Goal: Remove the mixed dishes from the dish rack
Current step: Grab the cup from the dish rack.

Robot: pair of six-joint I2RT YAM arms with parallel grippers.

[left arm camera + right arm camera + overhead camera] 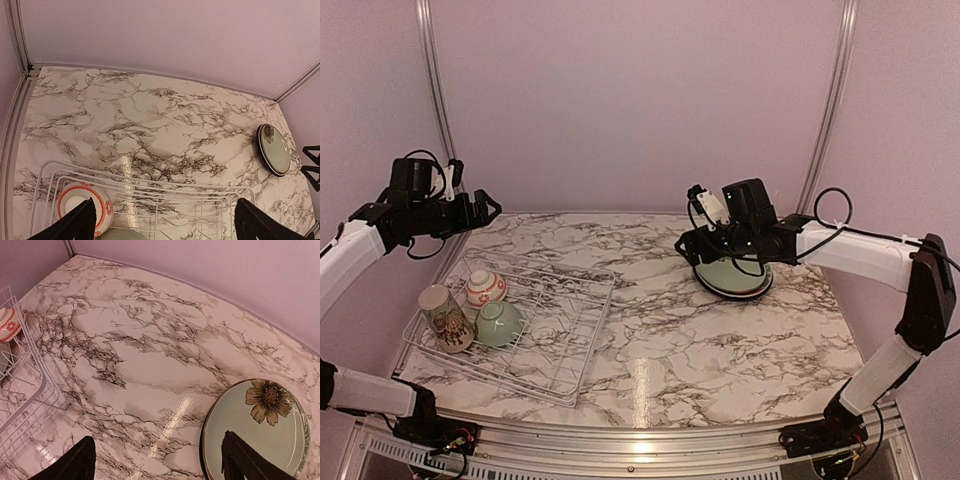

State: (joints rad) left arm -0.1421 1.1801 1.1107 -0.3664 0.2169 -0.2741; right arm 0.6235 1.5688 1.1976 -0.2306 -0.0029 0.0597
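Note:
The white wire dish rack (555,345) stands at the left and holds a cream mug with a leafy print (446,318), a red-and-white bowl (485,288) and a pale green bowl (500,323). A pale green plate with a dark flower (732,274) lies on the table at the right, with a dark rim (720,291) showing under it. My left gripper (485,210) is open and empty, high above the rack's far end (165,225). My right gripper (692,245) is open and empty above the plate's left edge (157,462); one finger (245,460) overlaps the plate (260,435).
The marble table (660,340) lies between the rack and the plate. Pink walls with metal rails close the back and sides. The rack's corner (25,390) and the red bowl (9,324) show at the left of the right wrist view.

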